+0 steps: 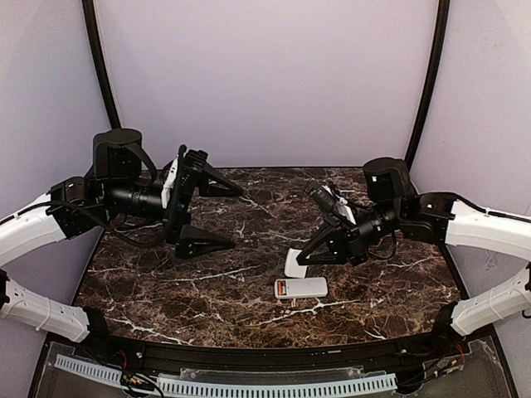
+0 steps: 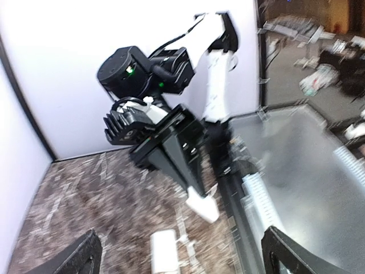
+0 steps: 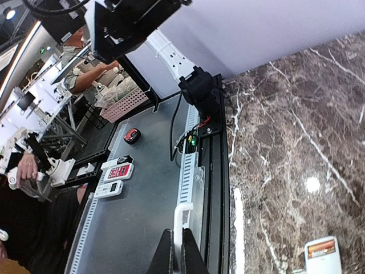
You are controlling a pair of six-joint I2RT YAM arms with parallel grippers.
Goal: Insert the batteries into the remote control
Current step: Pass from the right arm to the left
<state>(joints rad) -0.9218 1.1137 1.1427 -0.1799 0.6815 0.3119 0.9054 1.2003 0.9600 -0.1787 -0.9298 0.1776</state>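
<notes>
remote control [image 1: 300, 288] on table [image 1: 166, 282], cover [image 1: 293, 267] just behind it, in right gripper [image 1: 300, 258]

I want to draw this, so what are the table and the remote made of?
Table: looks like polished marble or a marble print, dark brown with white veins and a shiny glint. Remote control: probably plastic, a smooth plain white shell. The white piece in the right claw looks the same.

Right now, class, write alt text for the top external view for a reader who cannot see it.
A white remote control lies on a dark marble table, orange-red showing at its left end. Just behind it the right gripper pinches a small white piece; the left gripper hangs wide open to the left.
</notes>
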